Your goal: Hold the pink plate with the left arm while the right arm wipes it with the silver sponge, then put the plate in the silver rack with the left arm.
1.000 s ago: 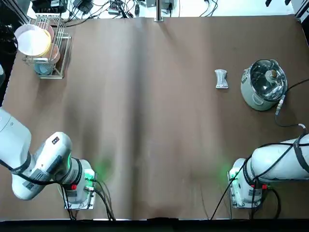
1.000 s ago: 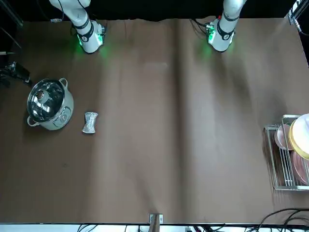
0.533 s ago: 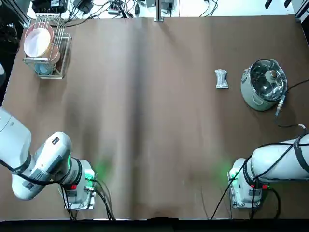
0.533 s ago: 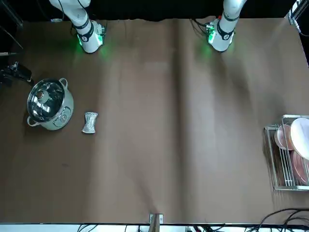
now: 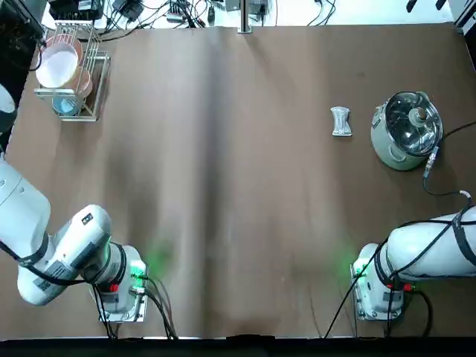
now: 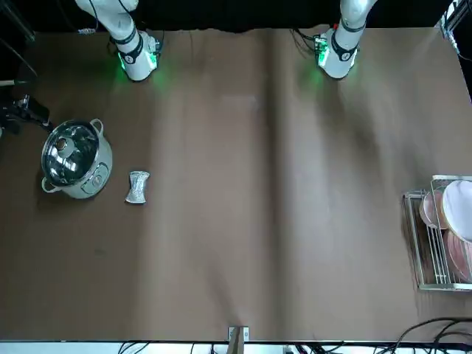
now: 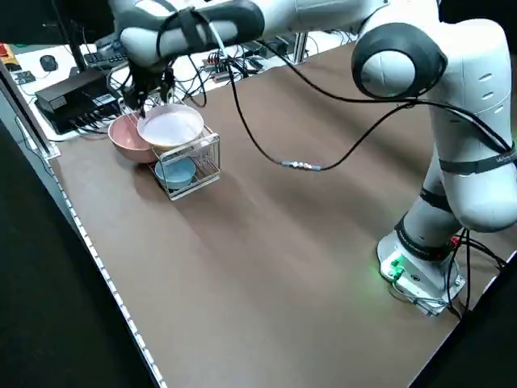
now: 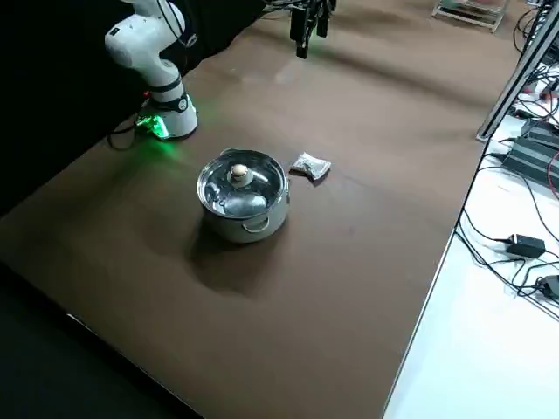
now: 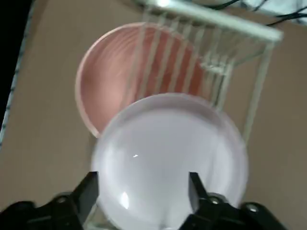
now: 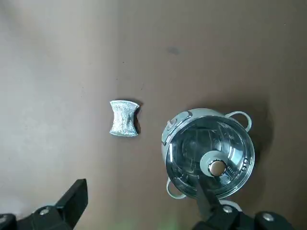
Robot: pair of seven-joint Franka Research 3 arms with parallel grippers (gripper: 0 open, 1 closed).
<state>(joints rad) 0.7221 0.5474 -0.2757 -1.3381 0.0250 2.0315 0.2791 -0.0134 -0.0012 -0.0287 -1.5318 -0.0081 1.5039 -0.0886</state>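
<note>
The pale pink plate [image 5: 58, 68] [image 7: 171, 127] sits tilted on the silver rack [image 5: 97, 74] [image 7: 200, 164] at the table's far left corner. My left gripper [image 9: 141, 179] [image 7: 145, 101] hovers just over the plate's near rim. Its fingers [image 9: 88, 191] stand wide apart, open, above the plate [image 9: 168, 158]. The silver sponge [image 5: 341, 121] [image 10: 124, 118] lies on the table left of the pot. High above it hangs my right gripper [image 10: 139, 191] [image 8: 306, 30], open and empty.
A steel pot with a glass lid [image 5: 405, 130] [image 10: 208, 158] stands at the right. In the rack, a salmon-pink dish [image 9: 120, 72] stands behind the plate and a teal bowl [image 7: 175, 171] sits below. Cables and boxes [image 7: 77, 85] lie past the far table edge.
The pink plate has been let go on the rack by the left gripper, which has opened and risen a little. The sponge, the pot and the right arm stay where they were.
</note>
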